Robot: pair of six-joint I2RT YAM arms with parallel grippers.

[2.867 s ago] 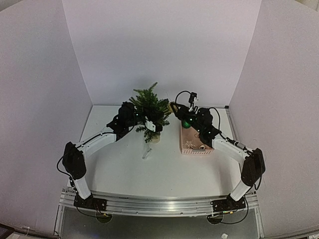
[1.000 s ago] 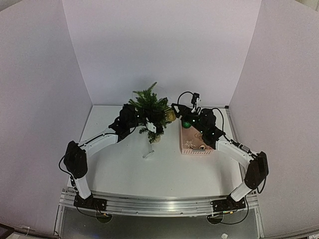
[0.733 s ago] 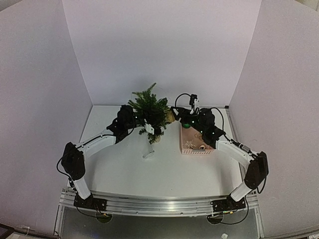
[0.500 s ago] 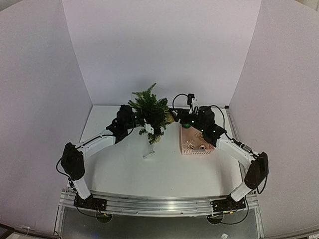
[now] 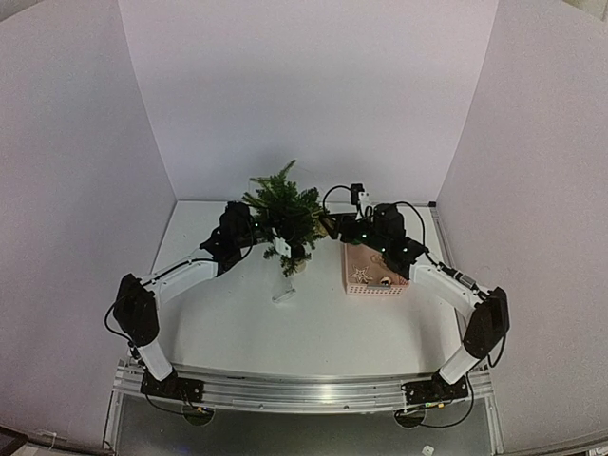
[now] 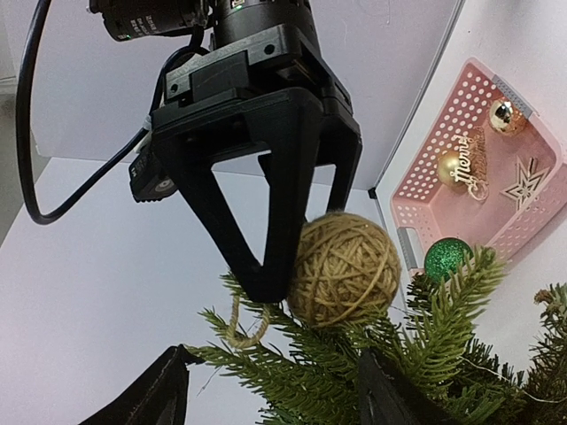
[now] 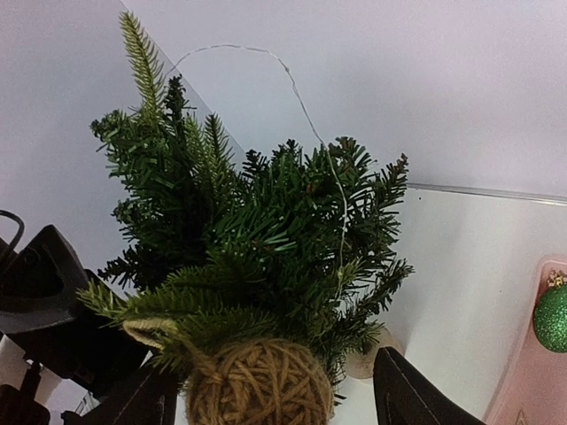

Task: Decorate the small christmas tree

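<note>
White table [image 5: 228,323], pale walls all round. Small christmas tree [image 5: 285,207] upright toward the far middle, between both arms. Left gripper [image 5: 273,231] pushed in among the tree's left branches, jaws spread, nothing pinched. Right gripper [image 6: 306,257] at the tree's right side, jaws wide around a twine ball [image 6: 344,270] resting on the needles, its loop [image 6: 245,323] hanging beside; grip or mere contact hard to tell. Pink basket [image 5: 373,273] right of the tree, holding a green bauble [image 6: 447,259] and gold ornaments [image 6: 454,168].

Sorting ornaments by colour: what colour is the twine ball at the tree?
Tan, natural jute-coloured twine ball; clearest in the left wrist view.
</note>
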